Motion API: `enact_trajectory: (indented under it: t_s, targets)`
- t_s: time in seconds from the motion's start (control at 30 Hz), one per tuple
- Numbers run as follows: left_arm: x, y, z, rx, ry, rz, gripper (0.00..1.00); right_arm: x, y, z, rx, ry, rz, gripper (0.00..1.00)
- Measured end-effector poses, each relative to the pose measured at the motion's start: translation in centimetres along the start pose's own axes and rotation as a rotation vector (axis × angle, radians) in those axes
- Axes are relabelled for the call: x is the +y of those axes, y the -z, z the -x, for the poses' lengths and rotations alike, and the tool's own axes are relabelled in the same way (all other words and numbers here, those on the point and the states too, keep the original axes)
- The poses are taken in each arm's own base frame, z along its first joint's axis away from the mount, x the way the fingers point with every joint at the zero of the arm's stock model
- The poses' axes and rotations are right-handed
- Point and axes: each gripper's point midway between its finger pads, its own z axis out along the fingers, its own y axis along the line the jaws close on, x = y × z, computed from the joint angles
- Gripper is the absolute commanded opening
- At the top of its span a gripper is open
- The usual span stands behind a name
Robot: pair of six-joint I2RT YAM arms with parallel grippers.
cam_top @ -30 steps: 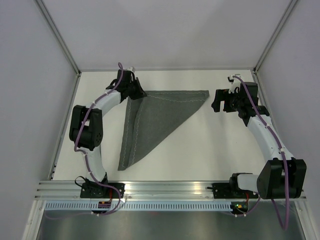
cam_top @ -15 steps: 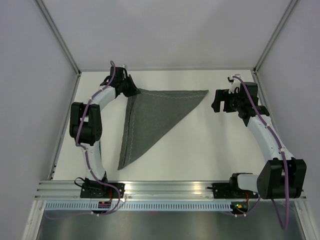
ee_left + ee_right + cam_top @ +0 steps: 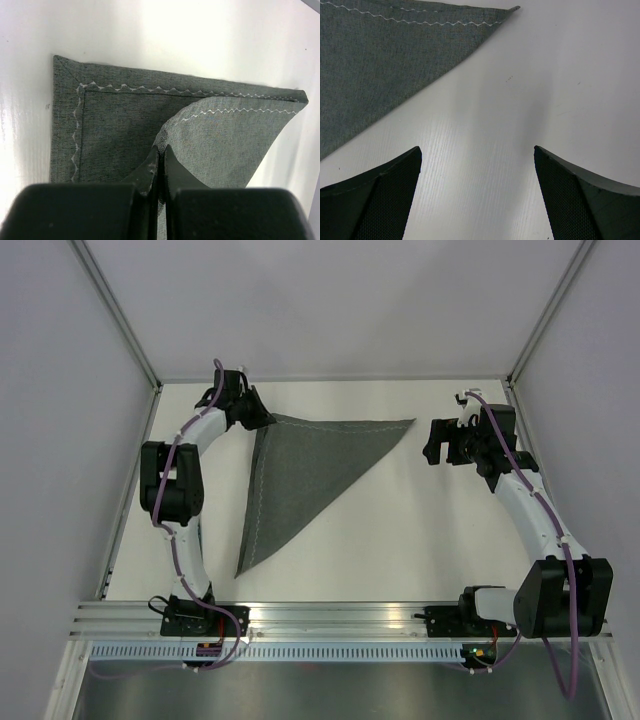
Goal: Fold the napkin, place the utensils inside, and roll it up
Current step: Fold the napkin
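Corner of the napkin [image 3: 305,470] hidden between the left jaws; right wrist view crops it

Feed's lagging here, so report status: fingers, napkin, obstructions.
Left fingers shut on folded-over corner of dark grey fabric napkin. Right fingers open, empty, off its right tip. Napkin folded triangular. Nothing blocking.
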Motion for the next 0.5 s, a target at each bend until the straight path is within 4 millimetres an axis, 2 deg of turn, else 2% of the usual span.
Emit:
enact_trajectory:
  t_s: [0.27, 0.5]
  targets:
    - [0.6, 0.0, 0.4, 0.004, 0.014, -0.003, 0.02, -0.1, -0.3, -0.3, 0.011, -0.003, 0.0, 0.98]
    - [0.6, -0.2, 1.7, -0.01, 0.017, -0.005, 0.02, -0.1, -0.3, -0.3, 0.013, -0.003, -0.001, 0.98]
